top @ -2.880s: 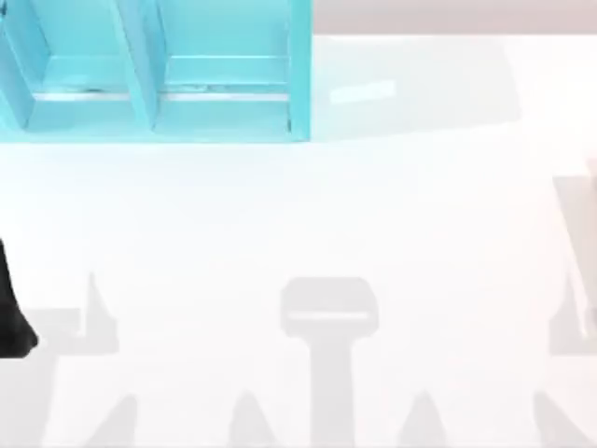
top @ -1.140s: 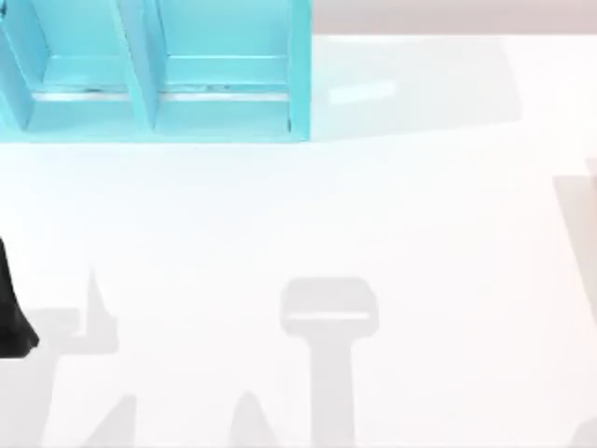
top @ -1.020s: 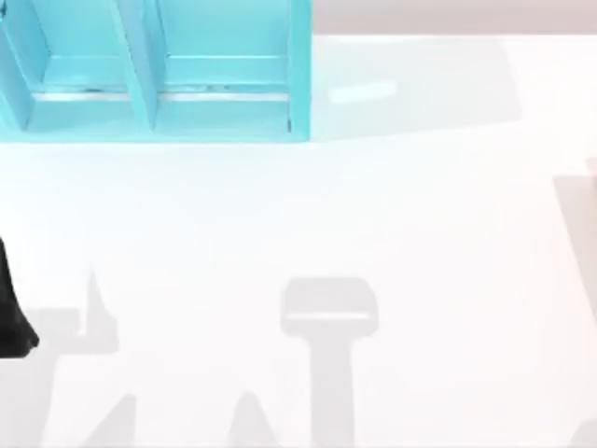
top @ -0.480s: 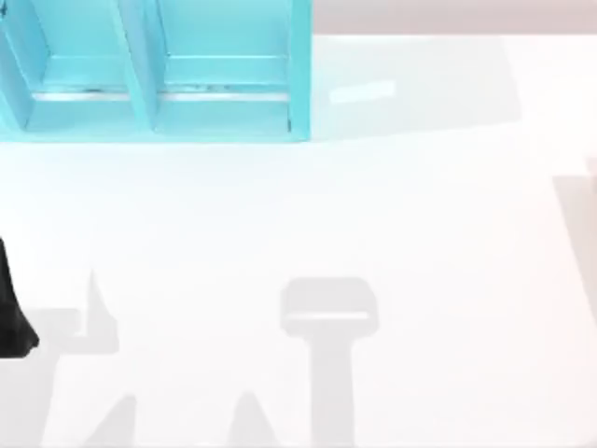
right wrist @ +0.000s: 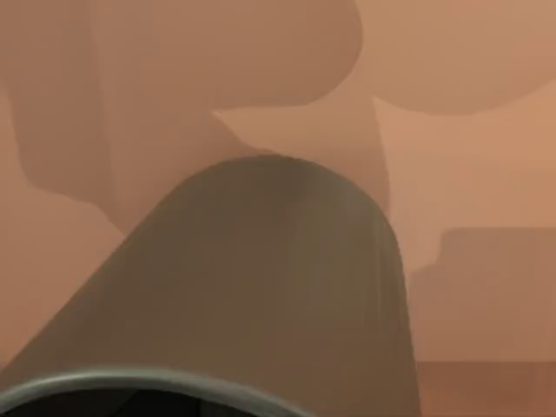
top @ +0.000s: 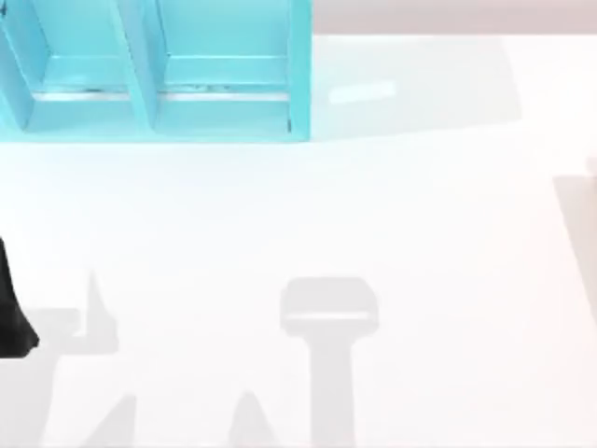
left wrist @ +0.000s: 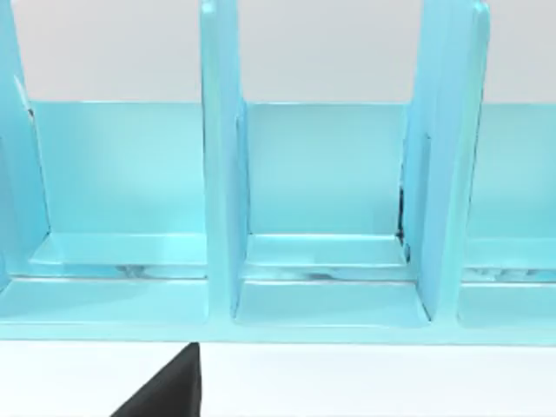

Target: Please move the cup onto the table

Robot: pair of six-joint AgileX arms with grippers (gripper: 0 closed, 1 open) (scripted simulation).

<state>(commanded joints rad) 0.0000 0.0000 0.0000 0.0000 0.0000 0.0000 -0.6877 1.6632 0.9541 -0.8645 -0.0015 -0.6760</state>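
The cup [right wrist: 278, 278] sits very close in the right wrist view. It is a grey-olive cylinder with a dark inside at its rim, seen against a plain orange-brown surface [right wrist: 486, 156] crossed by shadows. The white table [top: 392, 215] spreads across the top view. A black part of my left arm [top: 11, 317] shows at the table's left edge. A black piece of my left gripper [left wrist: 169, 391] pokes into the left wrist view, in front of the turquoise shelf unit [left wrist: 330, 261].
The turquoise shelf unit [top: 159, 75] with upright dividers stands at the table's far left. Grey shadows [top: 328, 317] lie across the near half of the table.
The shadows at the table's lower right edge, seen in the earliest frame, have gone. The left arm and the shelf have not moved.
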